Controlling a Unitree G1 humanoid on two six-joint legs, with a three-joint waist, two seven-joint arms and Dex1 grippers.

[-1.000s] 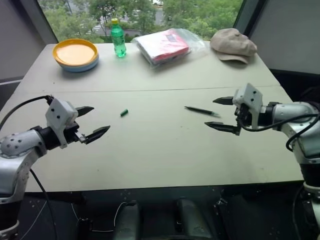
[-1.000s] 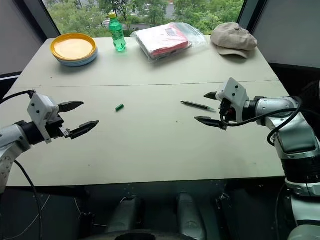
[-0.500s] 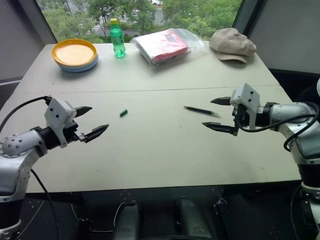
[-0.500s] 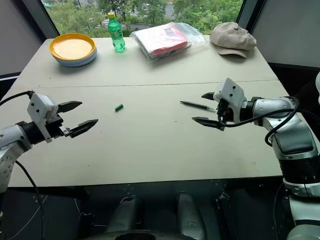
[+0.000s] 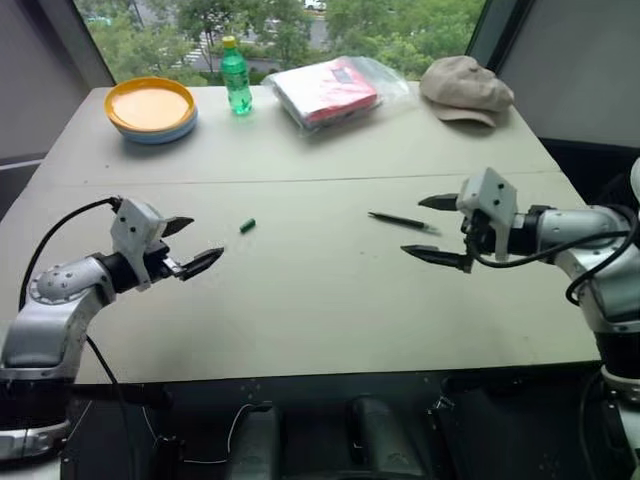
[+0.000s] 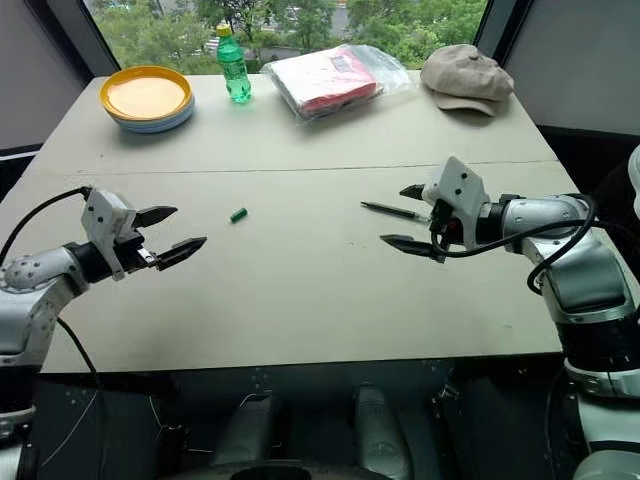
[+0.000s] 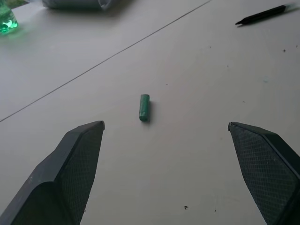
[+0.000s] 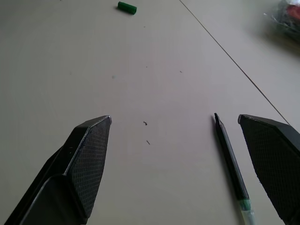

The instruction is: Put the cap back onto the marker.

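Observation:
The cap [image 5: 247,226], a tiny green cylinder, lies on the table left of centre; the left wrist view has the cap [image 7: 144,107] ahead between the fingers. My left gripper [image 5: 193,246] hovers open a short way to the cap's left, empty. The marker [image 5: 401,221], a thin dark stick, lies right of centre, with its greenish tip toward my right gripper [image 5: 438,230]. That gripper is open and empty, close beside the tip. In the right wrist view the marker [image 8: 230,161] runs along the inside of one finger.
Along the far edge of the table [image 5: 300,310] stand stacked plates with a yellow one on top [image 5: 151,108], a green drink bottle [image 5: 236,76], a clear bag holding a red item [image 5: 333,88] and a beige cap hat [image 5: 466,88]. A seam [image 5: 300,182] crosses the tabletop.
My left gripper has moved forward and down, closer to the cap and the tabletop. The right gripper, the cap and the marker have stayed where they were.

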